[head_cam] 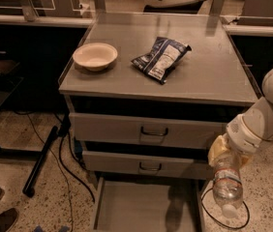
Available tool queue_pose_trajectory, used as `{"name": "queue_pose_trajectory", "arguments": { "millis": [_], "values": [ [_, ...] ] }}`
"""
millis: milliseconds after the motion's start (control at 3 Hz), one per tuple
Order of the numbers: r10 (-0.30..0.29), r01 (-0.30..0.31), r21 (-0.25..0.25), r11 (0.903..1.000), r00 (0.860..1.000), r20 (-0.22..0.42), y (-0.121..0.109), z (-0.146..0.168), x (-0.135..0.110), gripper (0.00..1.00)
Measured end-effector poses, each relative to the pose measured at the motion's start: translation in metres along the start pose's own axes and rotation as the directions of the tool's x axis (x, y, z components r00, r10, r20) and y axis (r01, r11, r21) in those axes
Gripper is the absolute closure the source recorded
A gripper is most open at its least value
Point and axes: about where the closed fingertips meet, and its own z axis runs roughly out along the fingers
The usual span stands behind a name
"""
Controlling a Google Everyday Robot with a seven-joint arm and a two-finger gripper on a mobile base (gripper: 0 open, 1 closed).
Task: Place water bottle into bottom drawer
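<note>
Half of the job looks done, as I judge it. The bottom drawer (pixel 144 208) stands pulled out toward the near side, and the water bottle (pixel 227 186) is off the ground, gripped by the pincer (pixel 225 157), which is closed around the bottle's upper end. The pincer hangs at the right of the cabinet, level with the middle drawer front (pixel 146 164).

The bottle is not yet over the tray. It hangs just to the right of the drawer's right wall, above the floor where a black cable loop (pixel 245 217) lies. What remains, I think, is a shift left over that wall, a descent, and the release.

The bottle's long axis runs close to vertical. Its white cap points down at the floor and its base is up in the pincer.

On the cabinet's surface (pixel 209 76), a bowl (pixel 95 56) and a snack bag (pixel 160 58) lie well apart from all this.
</note>
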Motion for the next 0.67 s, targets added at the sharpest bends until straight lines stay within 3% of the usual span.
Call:
{"name": "queue_pose_trajectory", "arguments": {
  "millis": [333,667],
  "values": [
    [0.065,-0.065,-0.041,0.997,0.998,-0.025,-0.003,0.034,-0.004,1.0],
    [0.143,-0.143,-0.083,0.9862,0.99,-0.007,-0.005,0.059,-0.018,1.0]
  ]
}}
